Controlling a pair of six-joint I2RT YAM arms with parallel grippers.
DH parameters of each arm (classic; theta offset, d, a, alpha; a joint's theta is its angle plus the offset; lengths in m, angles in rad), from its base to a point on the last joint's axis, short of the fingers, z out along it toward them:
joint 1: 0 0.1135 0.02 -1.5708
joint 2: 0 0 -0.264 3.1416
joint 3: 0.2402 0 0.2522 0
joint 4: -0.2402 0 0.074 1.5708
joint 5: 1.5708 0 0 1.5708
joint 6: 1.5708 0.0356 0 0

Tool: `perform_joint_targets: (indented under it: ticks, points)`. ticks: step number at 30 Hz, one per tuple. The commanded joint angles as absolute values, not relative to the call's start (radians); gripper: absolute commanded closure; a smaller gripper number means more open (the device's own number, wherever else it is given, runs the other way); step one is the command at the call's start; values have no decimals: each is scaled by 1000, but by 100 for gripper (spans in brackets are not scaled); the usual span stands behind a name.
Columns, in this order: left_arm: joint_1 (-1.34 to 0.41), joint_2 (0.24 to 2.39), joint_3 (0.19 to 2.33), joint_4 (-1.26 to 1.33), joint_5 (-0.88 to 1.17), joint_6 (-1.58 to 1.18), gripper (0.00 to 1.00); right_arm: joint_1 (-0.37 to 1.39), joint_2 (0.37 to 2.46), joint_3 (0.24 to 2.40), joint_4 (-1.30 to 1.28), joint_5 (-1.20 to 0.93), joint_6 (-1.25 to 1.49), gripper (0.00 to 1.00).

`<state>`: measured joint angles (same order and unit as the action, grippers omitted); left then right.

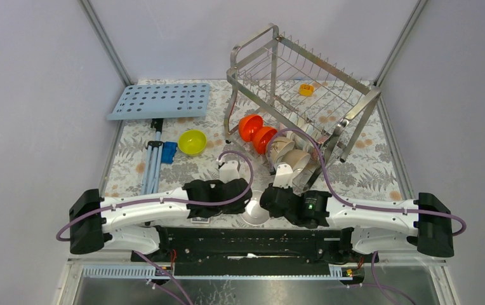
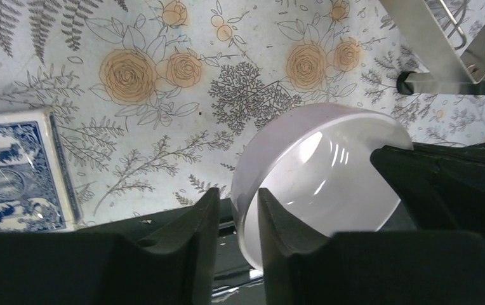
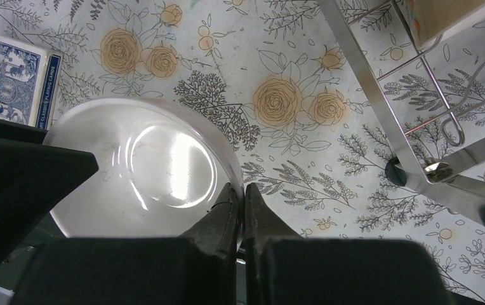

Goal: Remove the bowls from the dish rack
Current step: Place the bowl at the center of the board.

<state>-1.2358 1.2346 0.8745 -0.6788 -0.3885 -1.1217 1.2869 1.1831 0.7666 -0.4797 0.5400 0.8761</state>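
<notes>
Patience suits this handover: the white bowl [image 2: 310,184] hangs over the table close to its near edge, clear of the dish rack [image 1: 303,105], pinched by the right pincer [image 3: 240,189], so the left pincer [image 2: 237,194], narrow and straddling the opposite rim, should clamp firmly before the right lets go.

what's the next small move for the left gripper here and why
Probably close the left gripper onto the rim of the white bowl: its fingers straddle that rim with a gap showing, while the right gripper alone pinches the bowl's other side.
</notes>
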Motion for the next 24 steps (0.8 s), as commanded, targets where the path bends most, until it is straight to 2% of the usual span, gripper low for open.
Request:
perform_joint_targets:
  ticks: [1,6,8,9,13,15,20,24]
  points:
    - [-1233,1244,871,-653,-389,-1111,75,1267,1186,816,-444,582,939,100]
    - [-1233,1252,870,-653,-395,-1105,98,1267,1186,825,-443,564,928,100]
    - [-1233,1251,869,-653,-401,-1104,100,1267,1184,828,-443,556,917,96]
    - [-1233,1248,868,-653,-408,-1103,100,1267,1180,828,-439,549,908,89]
    - [-1228,1233,858,-653,-445,-1104,100,1267,1167,847,-440,514,863,36]
    - [-1212,1222,856,-653,-448,-1103,100,1267,1158,867,-469,513,854,21]
    - [-1121,1159,857,-671,-446,-1066,100,1267,1082,881,-517,526,829,17]
    - [-986,1100,851,-666,-432,-973,100,1267,968,779,-490,566,818,18]
